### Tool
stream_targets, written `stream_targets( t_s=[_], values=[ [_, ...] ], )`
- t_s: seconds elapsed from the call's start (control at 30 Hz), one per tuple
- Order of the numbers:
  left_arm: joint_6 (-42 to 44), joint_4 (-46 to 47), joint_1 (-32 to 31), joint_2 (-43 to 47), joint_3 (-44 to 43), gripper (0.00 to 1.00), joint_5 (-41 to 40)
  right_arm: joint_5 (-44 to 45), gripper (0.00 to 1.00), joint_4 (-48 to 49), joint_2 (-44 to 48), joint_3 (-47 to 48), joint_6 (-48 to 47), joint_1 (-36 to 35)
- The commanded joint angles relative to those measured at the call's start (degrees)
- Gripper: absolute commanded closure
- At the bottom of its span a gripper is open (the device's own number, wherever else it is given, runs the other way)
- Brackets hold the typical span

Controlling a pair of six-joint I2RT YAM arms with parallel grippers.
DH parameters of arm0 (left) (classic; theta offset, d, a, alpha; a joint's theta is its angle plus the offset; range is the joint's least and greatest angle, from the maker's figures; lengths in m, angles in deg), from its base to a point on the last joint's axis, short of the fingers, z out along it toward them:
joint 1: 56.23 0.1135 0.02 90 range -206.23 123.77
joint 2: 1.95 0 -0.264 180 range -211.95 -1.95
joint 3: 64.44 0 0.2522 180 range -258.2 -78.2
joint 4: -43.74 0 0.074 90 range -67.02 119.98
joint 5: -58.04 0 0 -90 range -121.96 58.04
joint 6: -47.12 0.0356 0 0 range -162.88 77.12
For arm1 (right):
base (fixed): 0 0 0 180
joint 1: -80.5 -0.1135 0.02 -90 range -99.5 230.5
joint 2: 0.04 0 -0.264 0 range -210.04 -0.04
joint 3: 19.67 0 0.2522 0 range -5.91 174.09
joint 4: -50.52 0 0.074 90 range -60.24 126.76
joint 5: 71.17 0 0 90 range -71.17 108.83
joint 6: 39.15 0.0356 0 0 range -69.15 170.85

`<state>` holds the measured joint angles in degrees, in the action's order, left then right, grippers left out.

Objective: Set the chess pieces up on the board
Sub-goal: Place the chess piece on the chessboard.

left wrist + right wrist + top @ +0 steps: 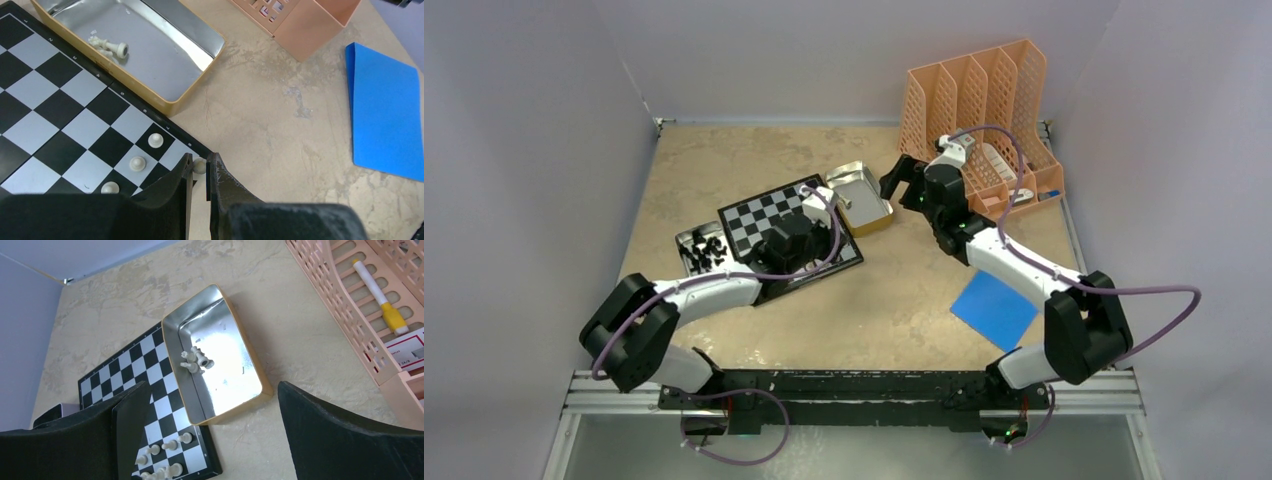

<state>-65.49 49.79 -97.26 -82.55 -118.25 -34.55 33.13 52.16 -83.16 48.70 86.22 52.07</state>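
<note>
Chess pieces (137, 163) partly placed: a few pale ones stand on the board (55, 107), in the two rows nearest its corner on the tin side.

My left gripper (200, 159) is over that same corner of the board. Its fingers are nearly closed, pinching one pale piece (199, 166) that fills the slit between the tips. The piece sits over the corner square; can't tell if its base touches the board.

A gold tin (150, 65) lies just beside the board's numbered edge, with a few more pale pieces (111, 47) lying on their sides inside.

The black pieces (704, 252) are heaped in a shiny tray (688, 236) just beside the opposite edge of the board.

My right gripper (214, 390) hangs just right of the tin, off the board. Its fingers are spread wide with nothing between them.

An orange file rack (979, 100) stands well apart from the board, beyond the tin. A blue sheet (994, 308) lies flat on the table (904, 330), also well off the board, on my right arm's side.
</note>
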Motion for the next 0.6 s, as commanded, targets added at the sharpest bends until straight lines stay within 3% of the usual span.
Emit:
stream_targets(
  t_s=[0.0,0.57],
  values=[
    [4.29,11.66,-0.19,-2.67,1.42,1.0,0.81,1.91,0.01,2.59,2.73,-0.28,-0.07,0.05],
    [7.02,20.85,-0.18,-12.92,2.65,1.0,2.32,-0.33,0.01,5.08,5.13,-1.49,-2.94,0.15]
  ],
)
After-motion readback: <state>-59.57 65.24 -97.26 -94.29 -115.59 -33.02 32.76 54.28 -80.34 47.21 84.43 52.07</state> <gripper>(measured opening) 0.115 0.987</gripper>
